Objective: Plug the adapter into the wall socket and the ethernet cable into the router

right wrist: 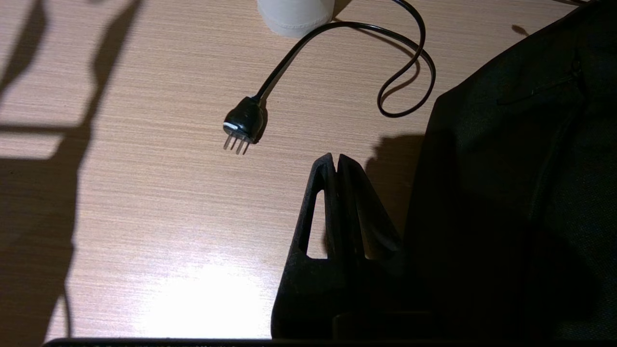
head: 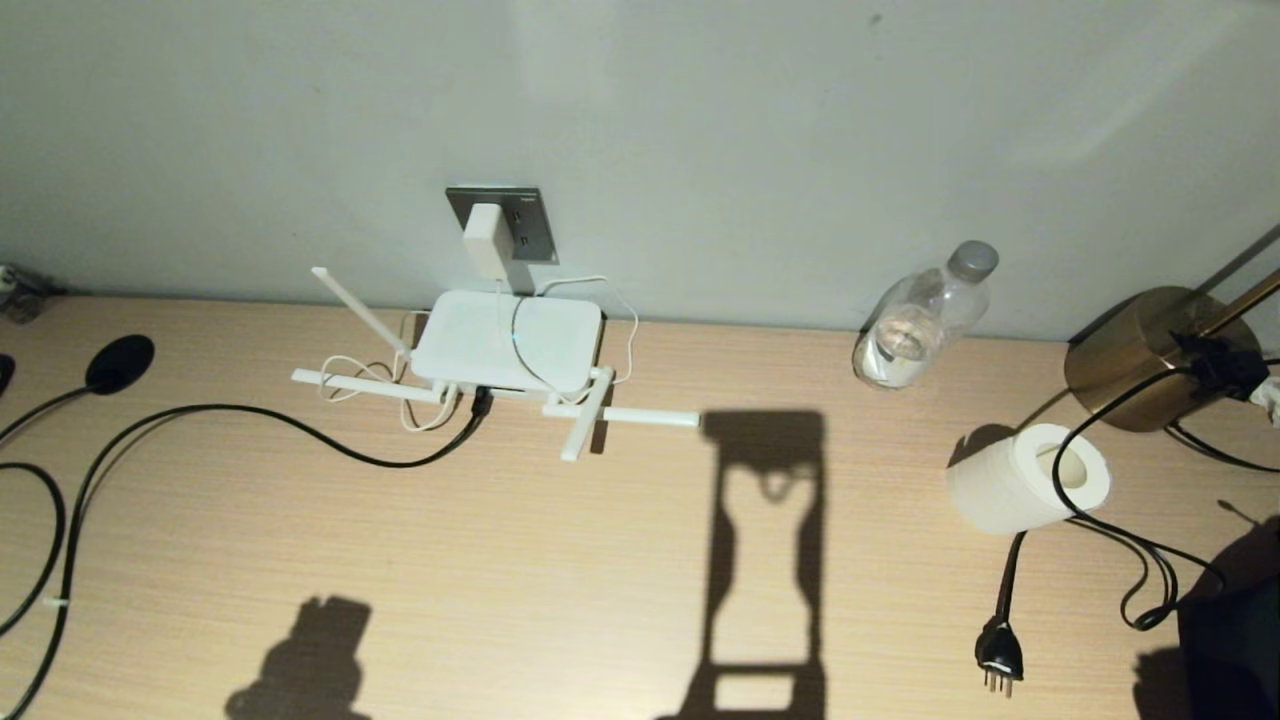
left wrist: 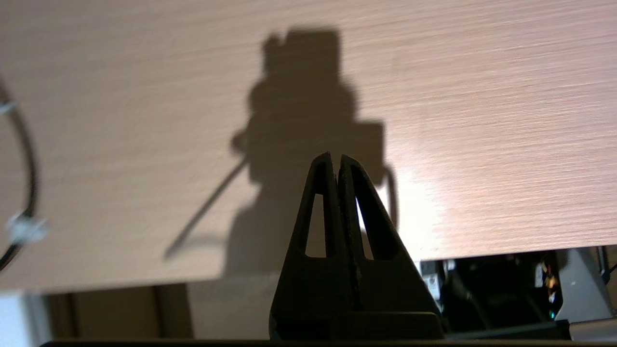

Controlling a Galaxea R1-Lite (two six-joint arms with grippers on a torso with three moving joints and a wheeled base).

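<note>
The white adapter (head: 487, 241) sits plugged in the grey wall socket (head: 530, 222), its thin white cord trailing down to the router. The white router (head: 508, 340) lies flat on the desk below the socket, its antennas spread out. The black ethernet cable (head: 300, 425) runs across the desk from the left, and its end meets the router's near edge at the port (head: 481, 401). Neither arm shows in the head view. My left gripper (left wrist: 336, 156) hangs shut and empty above the desk's near edge. My right gripper (right wrist: 334, 156) is shut and empty over the desk's right side.
A clear bottle (head: 922, 317) stands by the wall. A toilet roll (head: 1027, 479), a brass lamp base (head: 1140, 355) and a black three-pin plug (head: 1000, 657) with its cord lie to the right. A black disc on a cord (head: 119, 363) lies at the left. Dark fabric (right wrist: 520, 193) is beside the right gripper.
</note>
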